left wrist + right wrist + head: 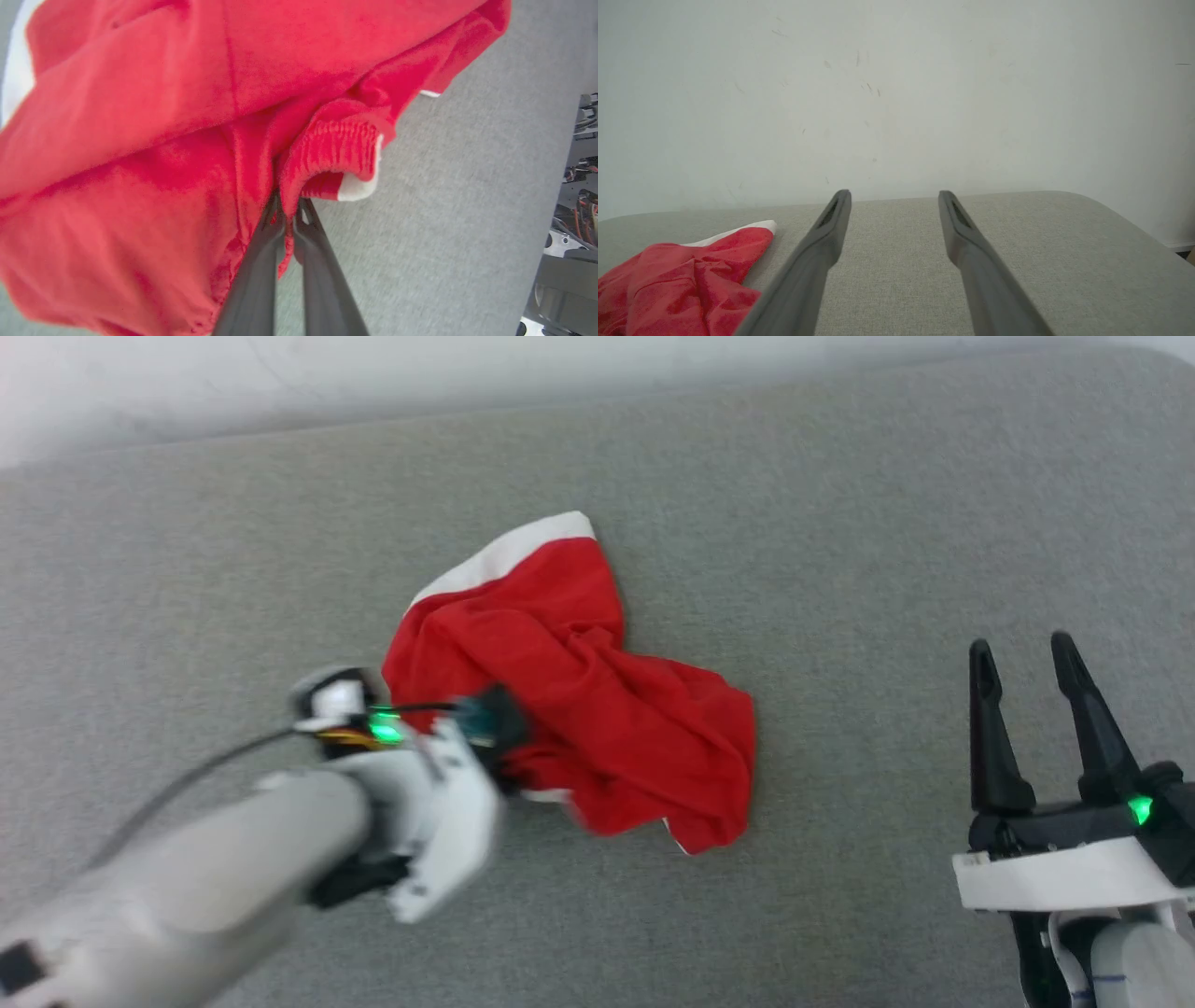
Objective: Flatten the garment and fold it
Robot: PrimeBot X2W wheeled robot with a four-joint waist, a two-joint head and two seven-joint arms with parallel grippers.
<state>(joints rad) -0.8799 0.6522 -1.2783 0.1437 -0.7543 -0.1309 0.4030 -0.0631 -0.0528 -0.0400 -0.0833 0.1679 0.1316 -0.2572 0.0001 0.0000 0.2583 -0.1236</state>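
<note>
Shorts (pixel 579 709) lie in one crumpled heap near the middle of a big grey padded surface (pixel 887 523). There is one pair, soft and bright red, with one white band along the far edge and small bits of white trim at the near edge. The cloth is bunched up in many folds, not flat. There are two arms, each with one claw, and each claw has two long dark fingers. The left gripper (pixel 509 747) is at the near left edge of the heap, at the end of a pale, blurry arm with one small green light on it. In the left wrist view its two fingers (pixel 264 242) are squeezed close together. A fold of red cloth with a ribbed edge is pinched between the tips, so this claw is clenched on the shorts. One white patch of trim sits just beside the pinched spot. The right gripper (pixel 1022 653) is well apart from the heap, at the robot's right, with its fingers pointing away from the robot. Its two fingers (pixel 824 238) stand wide apart with nothing between them, so this claw is let go and holds nothing. It has one green light too. In the right wrist view the red heap shows at the lower left on the grey surface, and one plain white wall (pixel 896 70) rises behind the far edge.
</note>
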